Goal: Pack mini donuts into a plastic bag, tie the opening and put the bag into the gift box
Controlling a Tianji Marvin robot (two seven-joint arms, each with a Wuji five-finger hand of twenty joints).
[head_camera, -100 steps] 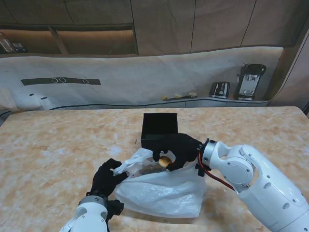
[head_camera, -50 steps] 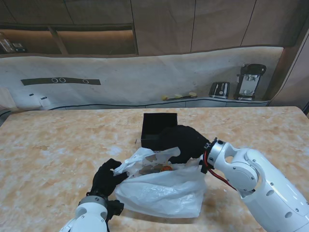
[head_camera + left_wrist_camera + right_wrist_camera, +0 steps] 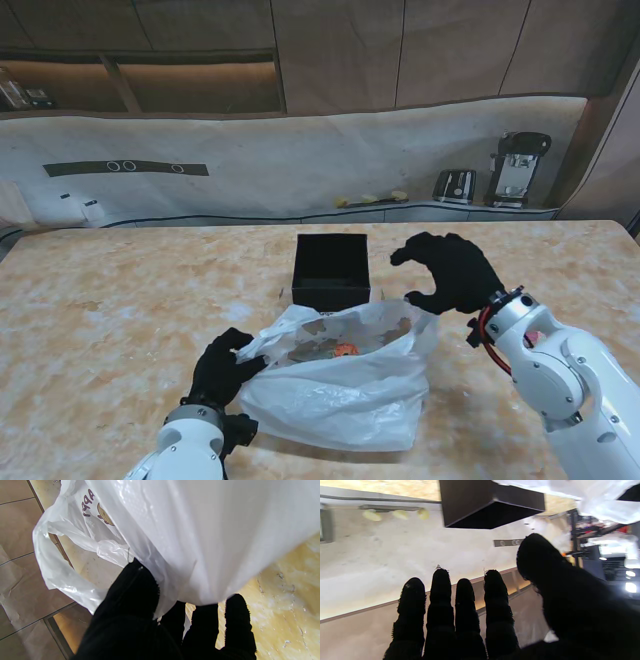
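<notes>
Crinkled white plastic bag (image 3: 340, 385) lying just in front of the black open gift box (image 3: 331, 270), edge pinched by black-gloved left hand (image 3: 222, 368); right hand (image 3: 452, 272) spread empty beside the box.

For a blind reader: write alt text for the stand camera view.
A black-gloved left hand holds open a white plastic bag on a marble table, a donut visible inside. The right hand hovers open and empty beside a black gift box.

Glossy thin plastic bag (image 3: 340, 395), polished marble table (image 3: 120, 310)
</notes>
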